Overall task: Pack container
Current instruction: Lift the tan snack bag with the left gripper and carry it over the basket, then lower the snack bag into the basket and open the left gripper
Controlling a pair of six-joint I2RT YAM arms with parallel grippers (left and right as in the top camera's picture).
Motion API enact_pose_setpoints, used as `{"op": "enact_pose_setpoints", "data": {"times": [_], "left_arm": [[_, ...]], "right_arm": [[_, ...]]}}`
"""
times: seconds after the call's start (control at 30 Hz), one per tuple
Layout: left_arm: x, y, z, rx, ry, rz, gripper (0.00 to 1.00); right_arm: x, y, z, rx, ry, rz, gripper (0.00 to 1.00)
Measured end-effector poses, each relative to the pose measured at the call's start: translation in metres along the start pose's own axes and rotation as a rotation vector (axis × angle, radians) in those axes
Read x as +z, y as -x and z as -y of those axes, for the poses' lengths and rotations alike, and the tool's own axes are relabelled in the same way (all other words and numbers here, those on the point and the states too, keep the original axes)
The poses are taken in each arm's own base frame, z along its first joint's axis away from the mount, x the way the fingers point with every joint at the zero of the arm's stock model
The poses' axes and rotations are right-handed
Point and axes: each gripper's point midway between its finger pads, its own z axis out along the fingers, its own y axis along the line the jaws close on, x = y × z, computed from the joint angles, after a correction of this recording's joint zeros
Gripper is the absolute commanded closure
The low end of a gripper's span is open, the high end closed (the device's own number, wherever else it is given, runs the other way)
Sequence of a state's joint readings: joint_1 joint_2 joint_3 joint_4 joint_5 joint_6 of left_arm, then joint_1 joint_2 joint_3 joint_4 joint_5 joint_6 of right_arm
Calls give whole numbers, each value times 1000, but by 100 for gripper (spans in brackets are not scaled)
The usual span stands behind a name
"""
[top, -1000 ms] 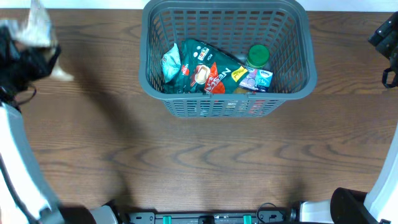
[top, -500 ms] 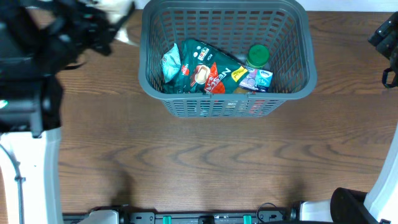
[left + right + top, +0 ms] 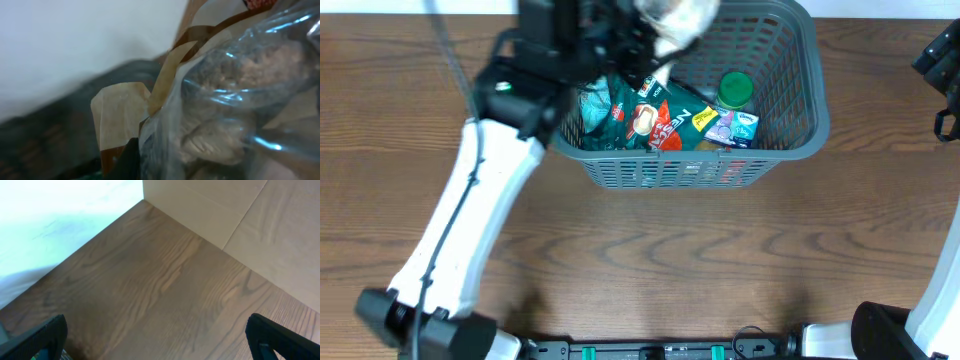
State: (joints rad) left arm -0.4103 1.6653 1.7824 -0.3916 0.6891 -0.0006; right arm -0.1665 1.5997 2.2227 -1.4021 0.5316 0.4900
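Observation:
The dark grey basket (image 3: 672,170) stands at the table's back middle. Inside lie a green snack bag (image 3: 655,118), a green-lidded jar (image 3: 735,88), a small tissue pack (image 3: 742,126) and a teal packet (image 3: 595,103). My left gripper (image 3: 650,40) is over the basket's back-left part, shut on a clear plastic bag of pale brown food (image 3: 677,16). That bag (image 3: 235,100) fills the left wrist view, beside one dark finger (image 3: 130,161). My right gripper (image 3: 945,85) is at the far right edge, open and empty, with wood between its fingers (image 3: 160,345).
The left arm (image 3: 470,230) runs from the front left corner diagonally up to the basket. Brown wooden table (image 3: 670,260) lies in front of the basket. A pale board and white wall show in the right wrist view (image 3: 225,210).
My left gripper has swung from the far left edge rightwards to above the basket's back-left part, carrying the clear bag. The right arm has not moved.

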Motion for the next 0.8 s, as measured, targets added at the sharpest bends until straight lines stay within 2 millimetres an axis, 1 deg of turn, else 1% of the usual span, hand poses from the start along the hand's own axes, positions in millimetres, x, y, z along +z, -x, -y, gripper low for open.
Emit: {"op": "enact_pose_setpoints", "data": {"times": [0.13,0.27,0.43,0.53,0.63,0.73,0.77,0.8], "left_arm": [[29,-24,2,-26,-33,-64,94],[50,-51,-4,-69,-42,-138,94],[66,-83,-8,-124,-48,-230,94],[72,-99,-10,-150,-50,-275,94],[74,-106,-10,-163,-51,-296,94],[74,-106,-10,-163,-52,-298,94],[74,-106,-9,-163,-52,-297,92],[74,-106,-9,-163,-52,-298,87]], "right_arm": [[0,0,0,0,0,0,1],[0,0,0,0,0,0,1],[0,0,0,0,0,0,1],[0,0,0,0,0,0,1],[0,0,0,0,0,0,1],[0,0,0,0,0,0,1],[0,0,0,0,0,0,1],[0,0,0,0,0,0,1]]}}
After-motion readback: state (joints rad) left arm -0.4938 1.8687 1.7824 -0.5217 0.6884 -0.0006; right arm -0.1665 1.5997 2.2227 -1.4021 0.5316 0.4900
